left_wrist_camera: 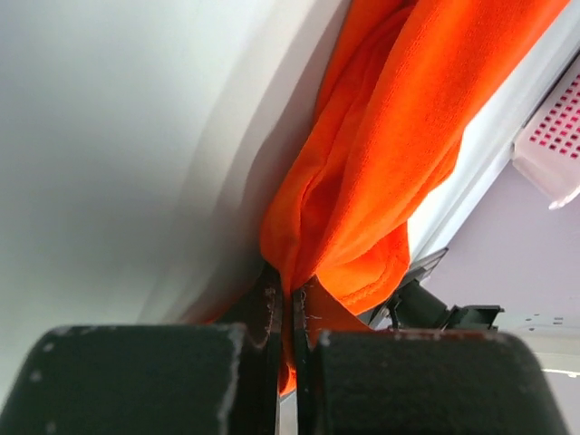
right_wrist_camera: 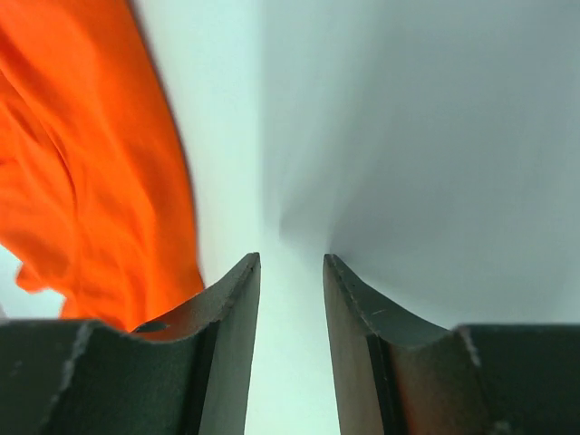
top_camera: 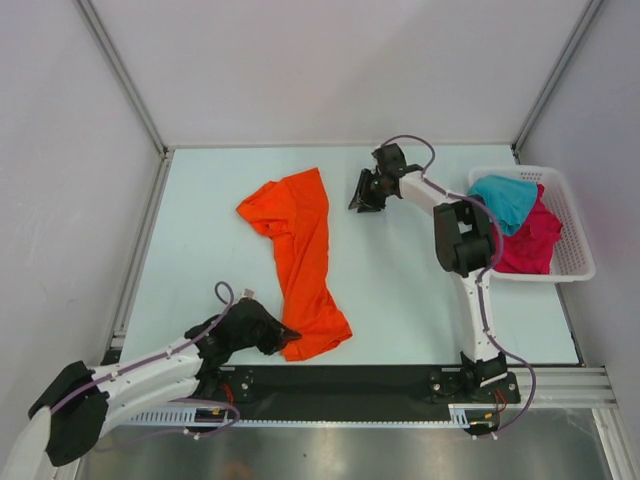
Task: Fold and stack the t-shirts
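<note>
Plain orange t-shirt (top_camera: 300, 255), teal t-shirt (top_camera: 505, 198), magenta t-shirt (top_camera: 530, 245); white slotted basket (top_camera: 573, 238).

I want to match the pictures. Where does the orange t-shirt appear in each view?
Top external: orange t-shirt lies left of centre on the table.
Left wrist: it fills centre and upper right, pinched in the left gripper.
Right wrist: it fills the left side, beside the open right gripper.
Shared landmark: the pale table.
</note>
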`<state>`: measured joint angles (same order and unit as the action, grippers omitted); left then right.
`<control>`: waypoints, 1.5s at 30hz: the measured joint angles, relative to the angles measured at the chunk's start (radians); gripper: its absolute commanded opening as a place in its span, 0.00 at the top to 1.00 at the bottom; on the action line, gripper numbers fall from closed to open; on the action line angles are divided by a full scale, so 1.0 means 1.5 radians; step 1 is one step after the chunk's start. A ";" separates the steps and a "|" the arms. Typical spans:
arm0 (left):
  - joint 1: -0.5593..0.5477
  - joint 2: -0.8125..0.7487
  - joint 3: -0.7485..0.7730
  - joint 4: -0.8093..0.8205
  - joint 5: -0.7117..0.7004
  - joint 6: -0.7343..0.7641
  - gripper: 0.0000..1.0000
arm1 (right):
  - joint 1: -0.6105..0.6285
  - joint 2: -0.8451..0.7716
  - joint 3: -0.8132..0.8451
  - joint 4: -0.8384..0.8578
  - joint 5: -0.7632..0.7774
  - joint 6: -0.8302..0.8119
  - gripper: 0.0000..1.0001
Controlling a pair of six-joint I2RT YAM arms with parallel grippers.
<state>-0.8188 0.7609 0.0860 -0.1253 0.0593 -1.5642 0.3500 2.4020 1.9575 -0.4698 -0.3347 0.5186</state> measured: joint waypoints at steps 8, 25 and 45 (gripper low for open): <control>0.048 0.107 0.002 0.118 0.069 0.047 1.00 | 0.048 -0.307 -0.408 0.045 0.039 0.003 0.58; 0.179 0.226 0.079 0.142 0.136 0.191 1.00 | 0.231 -0.491 -0.741 0.206 0.047 0.095 0.58; 0.181 0.112 0.042 0.087 0.143 0.193 1.00 | 0.326 -0.671 -0.808 0.099 0.175 0.122 0.57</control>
<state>-0.5468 0.9283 0.1493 0.0059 0.2741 -1.2751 0.8383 1.3952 0.7456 -0.3210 -0.0715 0.7021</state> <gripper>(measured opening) 0.026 0.426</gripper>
